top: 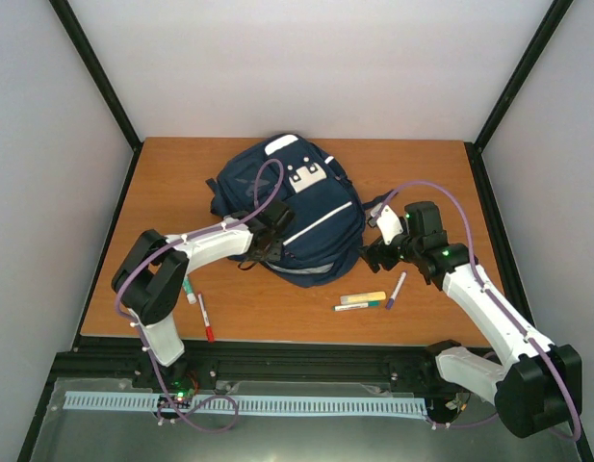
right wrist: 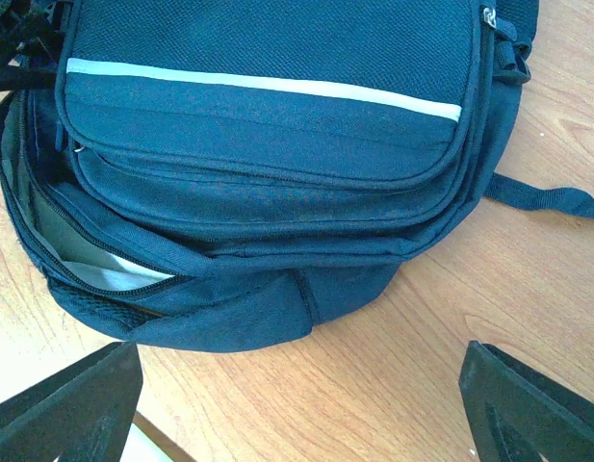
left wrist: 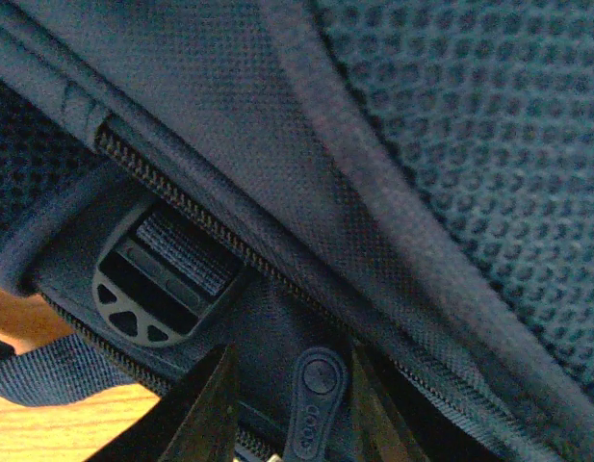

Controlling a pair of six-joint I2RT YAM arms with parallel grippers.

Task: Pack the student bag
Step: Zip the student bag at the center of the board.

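Left gripper (left wrist: 295, 416) narrow around zipper pull (left wrist: 317, 383), grip unclear; right gripper (right wrist: 297, 409) wide; pens (top: 363, 300) near student bag (top: 323, 214)

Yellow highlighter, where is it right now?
Top view: the yellow highlighter lies on the table right of centre, on the backpack's near side, beside a purple pen.

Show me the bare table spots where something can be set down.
Bare wood: the far left corner of the table beside the student bag; the far right corner; the front strip between red pen and yellow highlighter. Crowded between bag and right end effector, by the purple pen.
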